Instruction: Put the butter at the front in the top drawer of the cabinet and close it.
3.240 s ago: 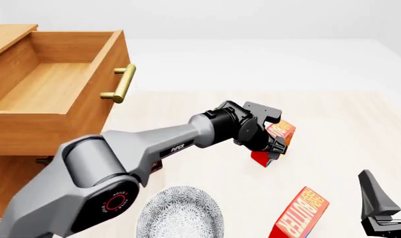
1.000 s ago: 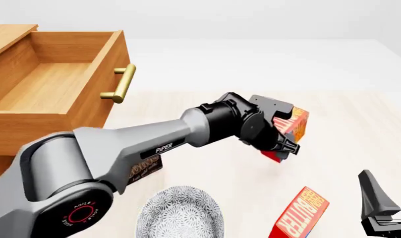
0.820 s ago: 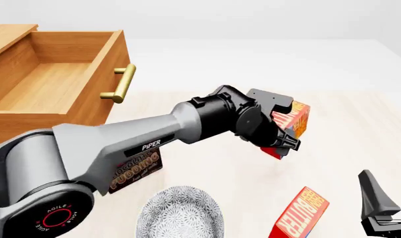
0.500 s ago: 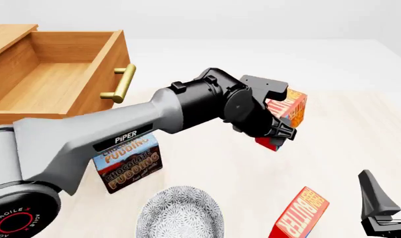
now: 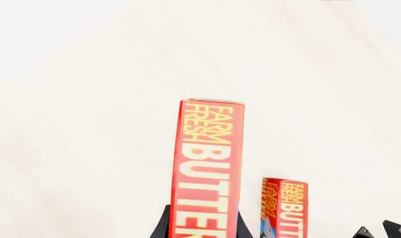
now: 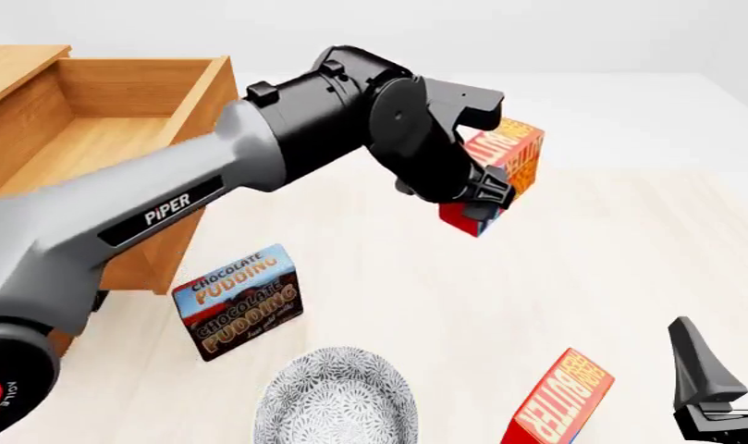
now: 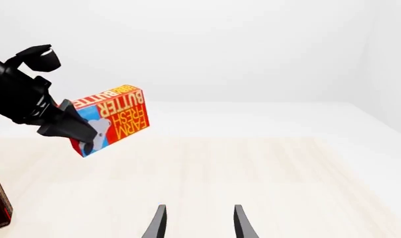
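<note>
My left gripper (image 6: 479, 197) is shut on a red butter carton (image 6: 507, 159) and holds it tilted, high above the table, to the right of the open top drawer (image 6: 96, 148) of the cabinet (image 6: 10, 69). The held carton also shows in the left wrist view (image 5: 207, 163) and the right wrist view (image 7: 117, 118). The other butter carton (image 6: 558, 400) stands on the table at the near right; it shows in the left wrist view (image 5: 284, 208) too. My right gripper (image 7: 200, 225) is open and empty, low at the near right (image 6: 725, 370). The drawer's handle is hidden behind my left arm.
A brown-and-blue chocolate pudding box (image 6: 240, 301) stands near the cabinet's front corner. A patterned grey plate (image 6: 337, 400) lies at the near edge. The pale wooden table (image 6: 620, 250) stretches to the right and back.
My left arm has lifted the held butter carton up and a little left, toward the drawer. The pudding box has come into view from behind the arm. The right gripper has not moved.
</note>
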`<state>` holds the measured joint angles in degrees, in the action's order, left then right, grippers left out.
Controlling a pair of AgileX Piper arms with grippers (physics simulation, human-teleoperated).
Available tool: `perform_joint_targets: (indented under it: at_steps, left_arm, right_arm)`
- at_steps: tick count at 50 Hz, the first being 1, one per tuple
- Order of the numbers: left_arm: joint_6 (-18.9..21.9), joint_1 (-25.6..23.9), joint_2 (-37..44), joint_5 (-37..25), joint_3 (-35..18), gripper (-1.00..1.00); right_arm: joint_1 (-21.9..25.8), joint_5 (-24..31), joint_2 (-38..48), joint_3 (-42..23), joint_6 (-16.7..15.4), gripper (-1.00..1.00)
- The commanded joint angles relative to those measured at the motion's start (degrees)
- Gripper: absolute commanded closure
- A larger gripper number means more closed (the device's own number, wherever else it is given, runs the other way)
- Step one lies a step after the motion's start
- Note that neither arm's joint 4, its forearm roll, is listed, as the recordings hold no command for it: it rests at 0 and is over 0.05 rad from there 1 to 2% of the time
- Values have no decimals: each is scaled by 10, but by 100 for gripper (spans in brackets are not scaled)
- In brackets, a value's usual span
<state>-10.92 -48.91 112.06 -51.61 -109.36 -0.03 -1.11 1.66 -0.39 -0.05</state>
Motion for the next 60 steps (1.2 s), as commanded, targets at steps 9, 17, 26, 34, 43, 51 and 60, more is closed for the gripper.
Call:
perform_joint_targets:
  at_steps: [9,17,26,34,43,51,60]
  left_arm:
    - [61,45,-32,-69,-56,100]
    - [76,62,-47,-79,-59,100]
    - [82,83,-65,-83,-51,100]
    - [87,99,-72,-93,-55,100]
    - [96,128,-94,-103,-51,100]
    - [101,145,-110,-107,-41,100]
    - [104,168,-125,-126,-49,100]
  right_arm:
    - [0,5,-6,1,0,-100]
    - [0,5,-6,1,0,-100]
    - [0,5,-6,1,0,-100]
    - [0,5,-7,1,0,-100]
    - [0,5,-6,1,0,-100]
    - [0,5,-6,1,0,-100]
    - [0,5,-7,1,0,-100]
